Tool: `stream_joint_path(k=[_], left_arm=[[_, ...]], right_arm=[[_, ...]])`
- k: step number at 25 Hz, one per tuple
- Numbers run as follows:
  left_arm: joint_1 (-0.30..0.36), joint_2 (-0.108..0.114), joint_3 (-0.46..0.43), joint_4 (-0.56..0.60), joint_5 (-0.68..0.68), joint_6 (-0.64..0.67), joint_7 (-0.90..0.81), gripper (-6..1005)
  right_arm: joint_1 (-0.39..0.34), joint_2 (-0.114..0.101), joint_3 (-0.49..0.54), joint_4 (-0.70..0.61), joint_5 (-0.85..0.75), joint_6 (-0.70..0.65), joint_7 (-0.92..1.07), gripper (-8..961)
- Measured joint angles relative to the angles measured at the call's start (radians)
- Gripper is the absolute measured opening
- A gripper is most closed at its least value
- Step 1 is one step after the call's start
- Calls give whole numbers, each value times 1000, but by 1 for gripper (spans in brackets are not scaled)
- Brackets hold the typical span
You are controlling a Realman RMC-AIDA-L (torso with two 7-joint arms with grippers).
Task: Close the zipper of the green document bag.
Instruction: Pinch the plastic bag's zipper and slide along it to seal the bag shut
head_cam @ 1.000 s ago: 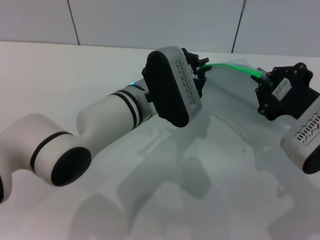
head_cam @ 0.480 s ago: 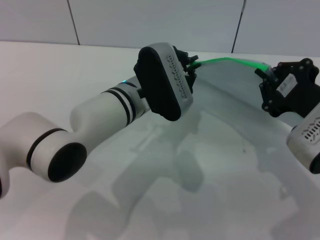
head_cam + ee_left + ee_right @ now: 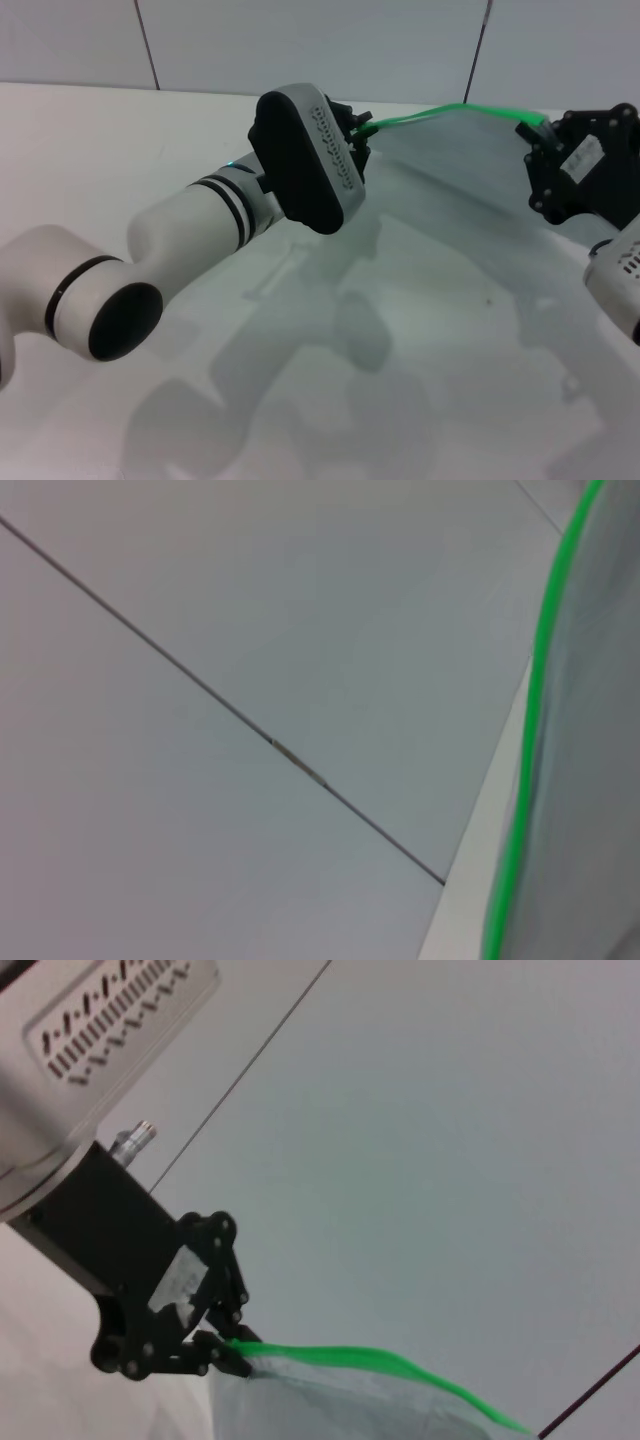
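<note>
The green document bag (image 3: pixel 450 210), a translucent pale pouch, hangs lifted between both grippers, its lower part draping to the table. Its zipper (image 3: pixel 450 108) is a bright green strip along the top edge. My left gripper (image 3: pixel 360 128) is shut on the strip's left end. The right wrist view shows that same left gripper (image 3: pixel 235 1352) pinching the zipper (image 3: pixel 370 1363). My right gripper (image 3: pixel 532 138) is shut on the strip's right end. The left wrist view shows mostly the wall, with the zipper (image 3: pixel 528 730) and the bag (image 3: pixel 590 780) at the right. No slider tab can be made out.
The white table (image 3: pixel 100 150) runs back to a grey panelled wall (image 3: pixel 300 40). My bulky left forearm (image 3: pixel 190 230) crosses the table from the lower left. The right arm's housing (image 3: pixel 615 280) sits at the right edge.
My left gripper has travelled left along the green strip, away from the right gripper. The visible strip between them has grown longer. The right gripper has shifted slightly right and up.
</note>
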Motion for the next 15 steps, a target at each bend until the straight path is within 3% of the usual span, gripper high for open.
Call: stream_joint_path(k=[15], left_arm=[[-32,1,0,128,1,57,-95,81]], right_arm=[[-44,1,-10,-82,1,0,0,49]])
